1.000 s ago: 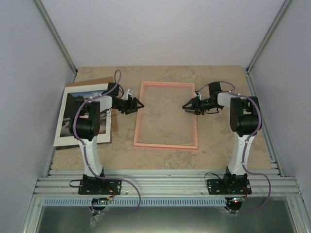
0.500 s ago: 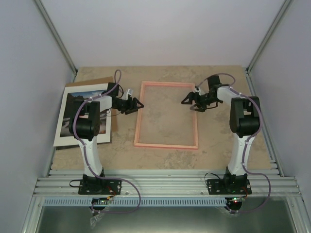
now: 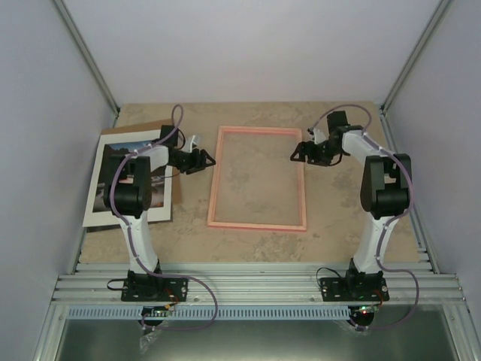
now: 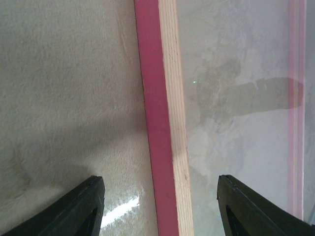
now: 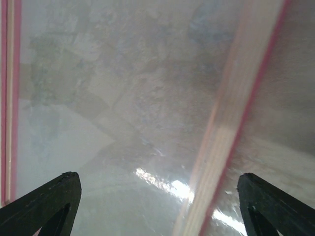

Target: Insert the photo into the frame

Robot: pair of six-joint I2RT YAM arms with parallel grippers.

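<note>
Both grippers: mine, spread wide, holding nothing.
Left gripper (image 3: 204, 159): just outside the frame's (image 3: 255, 225) left rail, toward its far end; in my wrist view that rail shows between my fingers.
Right gripper (image 3: 297, 153): over the frame's right rail, near the far corner.
Photo (image 3: 99, 184): face up, well left of the frame, lying on a brown board (image 3: 143, 125).

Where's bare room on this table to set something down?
Bare table lies between the frame and the arm bases, and beyond the frame's far rail. Crowded: the left, where the photo lies, and the frame's sides at the left hand and right hand.
</note>
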